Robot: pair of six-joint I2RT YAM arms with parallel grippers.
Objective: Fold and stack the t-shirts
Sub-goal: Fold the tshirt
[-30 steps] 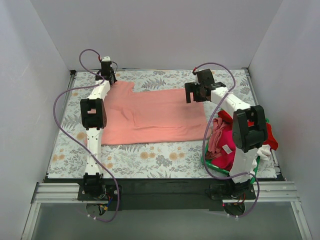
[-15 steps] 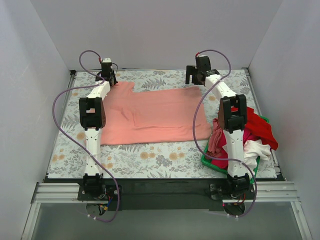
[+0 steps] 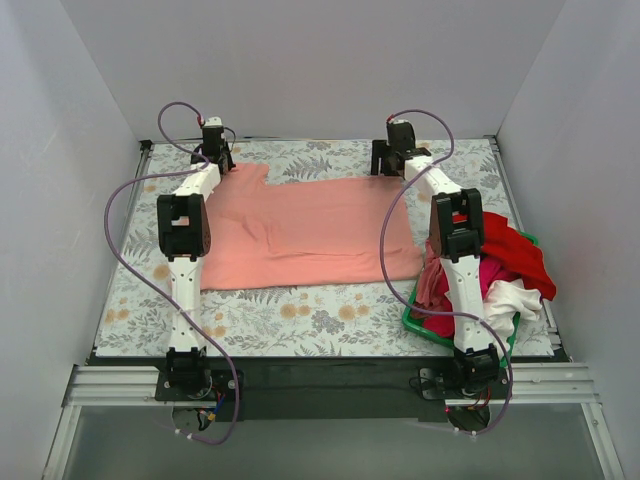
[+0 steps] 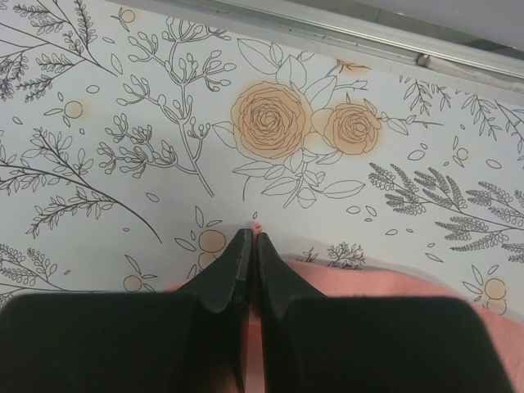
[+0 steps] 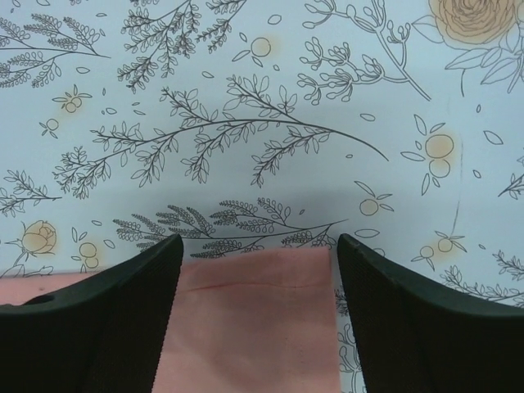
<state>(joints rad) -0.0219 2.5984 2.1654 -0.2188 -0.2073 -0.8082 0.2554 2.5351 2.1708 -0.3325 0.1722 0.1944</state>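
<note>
Top external view: one salmon-pink t-shirt point(image 3: 310, 230) lies flat on the tabletop point(image 3: 300, 315); one green basket point(image 3: 412, 322) at right holds red, magenta and white t-shirts point(image 3: 512, 260), number uncountable. My left jaws are clenched on the salmon-pink t-shirt's far left corner. My right jaws are released, straddling its far right corner.

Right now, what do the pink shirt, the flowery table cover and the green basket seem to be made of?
Salmon-pink shirt: soft matte cloth, probably a cotton knit, since it wrinkles and lies limp.
Table cover: a smooth printed sheet that lies flat without creases; whether it is cloth or vinyl is hard to tell.
Green basket: likely rigid plastic, going by its thin, evenly colored rim.
</note>
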